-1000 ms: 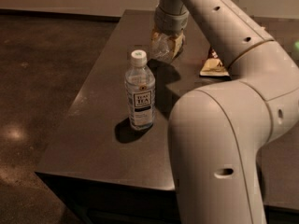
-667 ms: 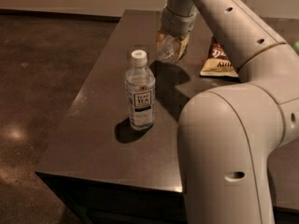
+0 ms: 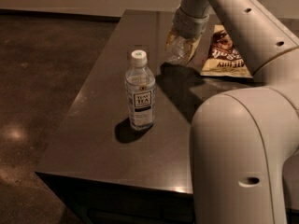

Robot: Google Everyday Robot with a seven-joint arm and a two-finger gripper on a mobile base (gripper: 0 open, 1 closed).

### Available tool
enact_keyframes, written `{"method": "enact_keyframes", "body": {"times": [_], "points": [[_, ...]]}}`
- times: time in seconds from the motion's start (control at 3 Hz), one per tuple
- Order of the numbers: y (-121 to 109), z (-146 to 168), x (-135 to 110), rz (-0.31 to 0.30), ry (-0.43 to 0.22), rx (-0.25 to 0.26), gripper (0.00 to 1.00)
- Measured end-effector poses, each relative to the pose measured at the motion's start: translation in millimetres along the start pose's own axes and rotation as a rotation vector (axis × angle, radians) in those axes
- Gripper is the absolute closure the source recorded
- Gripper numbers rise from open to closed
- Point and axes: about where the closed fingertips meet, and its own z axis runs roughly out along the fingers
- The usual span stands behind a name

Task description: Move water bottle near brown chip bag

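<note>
while the hand grips the water bottle near the far edge of the table, the brown chip bag lies just beside.

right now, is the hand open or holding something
hand: closed on the water bottle, lifted above the table, just left of the brown chip bag

Two bottles (water bottle, tea bottle), one brown chip bag, one table, one pincer above its far end.
</note>
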Motion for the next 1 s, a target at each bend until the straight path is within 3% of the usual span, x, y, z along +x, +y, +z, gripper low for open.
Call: {"method": "enact_keyframes", "body": {"times": [0.33,1.0], "points": [[14,-5,3,0.01,-0.001,-0.006,1.0],[44,4,-1,-0.018,-0.019,-0.111,0.32]]}}
